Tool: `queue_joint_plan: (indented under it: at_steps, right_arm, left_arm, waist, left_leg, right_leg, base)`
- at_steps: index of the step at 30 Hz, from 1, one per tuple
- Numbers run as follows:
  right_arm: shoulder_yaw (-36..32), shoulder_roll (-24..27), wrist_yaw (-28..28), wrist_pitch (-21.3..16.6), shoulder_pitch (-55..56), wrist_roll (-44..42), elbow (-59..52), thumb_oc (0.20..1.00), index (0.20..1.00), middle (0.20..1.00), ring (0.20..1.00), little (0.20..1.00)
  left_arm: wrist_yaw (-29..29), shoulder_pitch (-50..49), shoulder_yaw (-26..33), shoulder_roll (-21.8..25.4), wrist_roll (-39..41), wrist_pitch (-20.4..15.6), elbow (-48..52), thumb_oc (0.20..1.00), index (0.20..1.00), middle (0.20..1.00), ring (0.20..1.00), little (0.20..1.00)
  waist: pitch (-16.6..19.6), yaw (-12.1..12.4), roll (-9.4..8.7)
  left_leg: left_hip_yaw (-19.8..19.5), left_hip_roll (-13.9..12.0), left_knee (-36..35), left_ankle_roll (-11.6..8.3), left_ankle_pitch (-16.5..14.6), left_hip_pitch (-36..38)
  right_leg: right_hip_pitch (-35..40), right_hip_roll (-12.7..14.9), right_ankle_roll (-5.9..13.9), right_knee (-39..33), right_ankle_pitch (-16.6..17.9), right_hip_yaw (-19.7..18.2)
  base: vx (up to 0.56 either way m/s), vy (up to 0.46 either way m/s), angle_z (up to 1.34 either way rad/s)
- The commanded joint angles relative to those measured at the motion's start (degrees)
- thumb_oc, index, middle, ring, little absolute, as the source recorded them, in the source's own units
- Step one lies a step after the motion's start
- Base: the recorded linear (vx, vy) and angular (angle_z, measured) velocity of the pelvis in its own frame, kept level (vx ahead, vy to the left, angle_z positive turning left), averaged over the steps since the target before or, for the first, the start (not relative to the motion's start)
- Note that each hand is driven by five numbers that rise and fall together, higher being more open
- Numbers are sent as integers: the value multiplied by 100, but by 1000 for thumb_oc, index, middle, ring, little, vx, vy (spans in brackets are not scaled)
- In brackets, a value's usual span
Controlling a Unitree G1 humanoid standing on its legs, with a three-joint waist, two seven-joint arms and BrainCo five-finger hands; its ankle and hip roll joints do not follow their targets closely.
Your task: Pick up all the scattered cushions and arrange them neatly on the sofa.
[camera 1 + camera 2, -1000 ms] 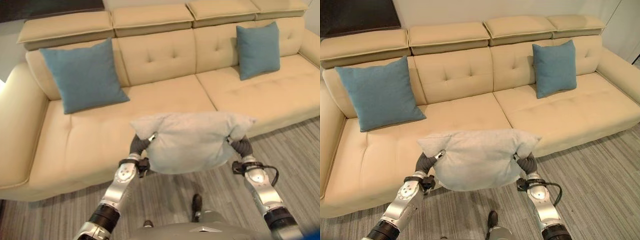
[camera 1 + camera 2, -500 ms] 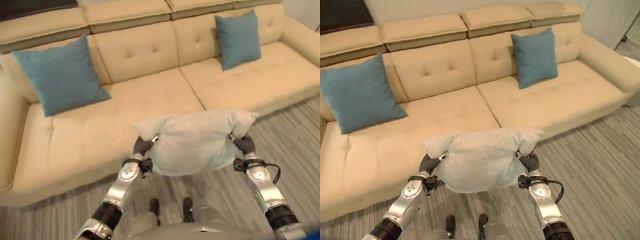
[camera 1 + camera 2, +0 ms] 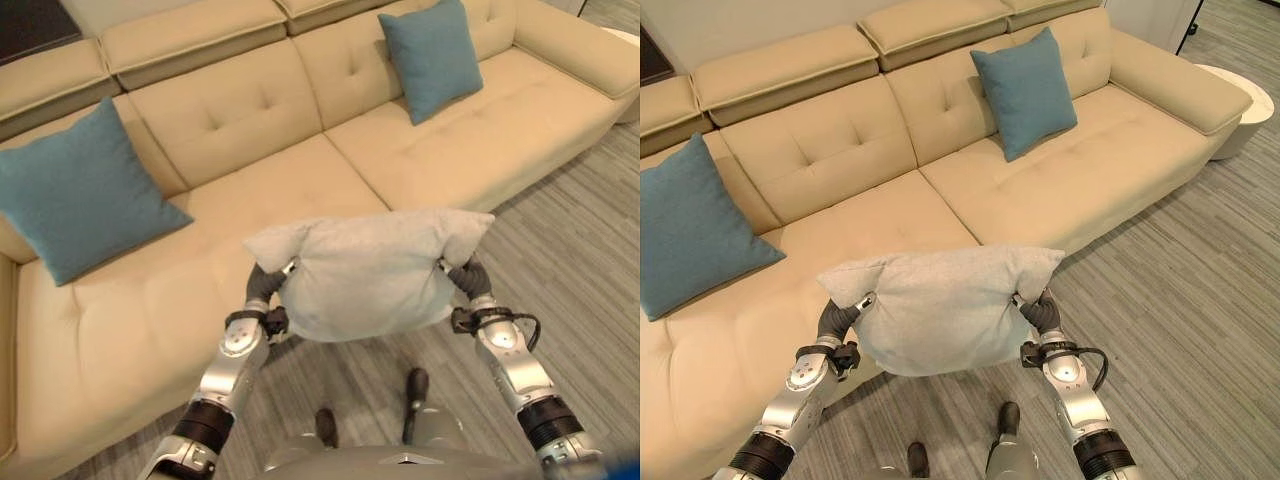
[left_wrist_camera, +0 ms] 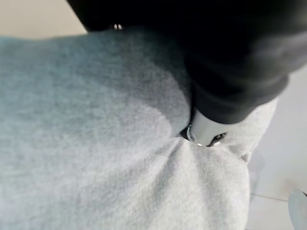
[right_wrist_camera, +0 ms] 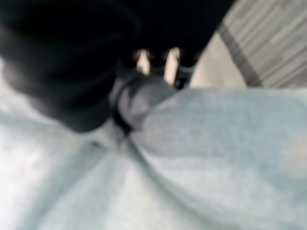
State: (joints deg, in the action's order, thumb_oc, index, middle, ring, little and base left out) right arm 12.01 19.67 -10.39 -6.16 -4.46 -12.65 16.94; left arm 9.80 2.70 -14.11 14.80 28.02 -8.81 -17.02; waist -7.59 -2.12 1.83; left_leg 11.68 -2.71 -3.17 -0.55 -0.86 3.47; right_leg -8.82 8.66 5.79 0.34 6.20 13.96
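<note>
Your left hand point(image 3: 262, 287) and right hand point(image 3: 467, 279) each pinch a side of the grey cushion point(image 3: 365, 274), mid-frame between them.

Living room setup: long beige tufted sofa point(image 3: 970, 190) with blue cushions point(image 3: 1024, 92), striped grey floor point(image 3: 1200, 300), small round side table point(image 3: 1240, 115).
</note>
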Motion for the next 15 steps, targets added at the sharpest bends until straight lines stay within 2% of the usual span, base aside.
queue_joint_plan:
  at_steps: [1, 2, 4, 6, 9, 10, 11, 12, 13, 15]
  right_arm:
    - [-106, -64, 79, -544, -370, -26, -638, 200, 200, 200, 200, 200]
    - [-148, 8, 75, -557, -332, -95, -684, 200, 200, 200, 200, 200]
    - [-211, 113, 18, -566, -336, -146, -689, 200, 200, 200, 200, 200]
    - [-252, 182, -19, -546, -319, -166, -708, 200, 200, 200, 200, 200]
    - [-276, 209, -41, -529, -316, -182, -723, 200, 200, 200, 200, 200]
    - [-312, 204, -58, -527, -294, -186, -729, 200, 200, 200, 200, 200]
    - [-337, 180, -94, -545, -274, -184, -673, 200, 200, 200, 200, 200]
    - [-353, 175, -142, -534, -284, -197, -620, 200, 200, 200, 200, 200]
    - [-362, 148, -154, -531, -289, -216, -609, 200, 200, 200, 200, 200]
    - [-343, 89, -129, -538, -293, -189, -628, 200, 200, 200, 200, 200]
  left_arm:
    - [-220, 301, -122, 40, 28, -554, 557, 200, 200, 200, 200, 200]
    - [-222, 367, -209, 0, 66, -544, 542, 200, 200, 200, 200, 200]
    - [-196, 483, -270, -68, 171, -563, 493, 200, 200, 200, 200, 200]
    - [-189, 526, -298, -105, 213, -581, 490, 200, 200, 200, 200, 200]
    - [-196, 581, -305, -118, 241, -553, 477, 200, 200, 200, 200, 200]
    - [-197, 585, -337, -128, 197, -529, 468, 200, 200, 200, 200, 200]
    - [-207, 589, -375, -122, 121, -474, 432, 200, 200, 200, 200, 200]
    - [-208, 590, -375, -103, 110, -461, 434, 200, 200, 200, 200, 200]
    - [-217, 569, -364, -89, 107, -459, 450, 200, 200, 200, 200, 200]
    - [-218, 455, -296, -72, 113, -462, 508, 200, 200, 200, 200, 200]
  waist:
    - [441, 47, -372]
    - [398, 40, -423]
    - [318, 44, -486]
    - [261, 55, -508]
    - [241, 69, -518]
    - [258, 101, -557]
    - [249, 135, -536]
    - [252, 164, -515]
    - [252, 185, -502]
    - [327, 199, -452]
  left_leg:
    - [-369, 156, 808, -239, -637, -209]
    - [-480, 93, 1443, -353, -660, -424]
    - [-571, 31, 2331, -544, -483, -862]
    - [-588, -19, 2803, -581, -376, -1159]
    - [-569, 27, 2706, -522, -455, -1285]
    - [-565, 154, 2434, -411, -588, -1442]
    - [-470, 191, 1957, -360, -289, -1695]
    - [-401, 161, 1757, -375, -156, -1750]
    - [-325, 127, 1665, -392, -50, -1792]
    - [-262, 116, 1423, -327, -62, -1613]
  right_leg:
    - [164, -19, 354, 56, -326, -126]
    - [376, -74, 251, -3, -418, -173]
    - [529, -83, 115, -69, -478, -96]
    - [702, -123, 8, -141, -593, 9]
    - [776, -149, 3, -183, -633, 42]
    - [872, -166, 16, -239, -666, 55]
    - [954, -268, 37, -270, -716, 92]
    - [996, -308, 27, -267, -768, 79]
    - [1016, -341, 11, -245, -824, 61]
    - [1083, -416, 12, -186, -926, 27]
  base:
    - [206, -271, 6]
    - [107, -217, 9]
    - [103, -237, 33]
    - [89, -148, 37]
    - [75, -53, 27]
    - [208, -81, 23]
    - [256, -80, 14]
    - [201, -33, 23]
    - [191, 14, 17]
    - [253, 63, -6]
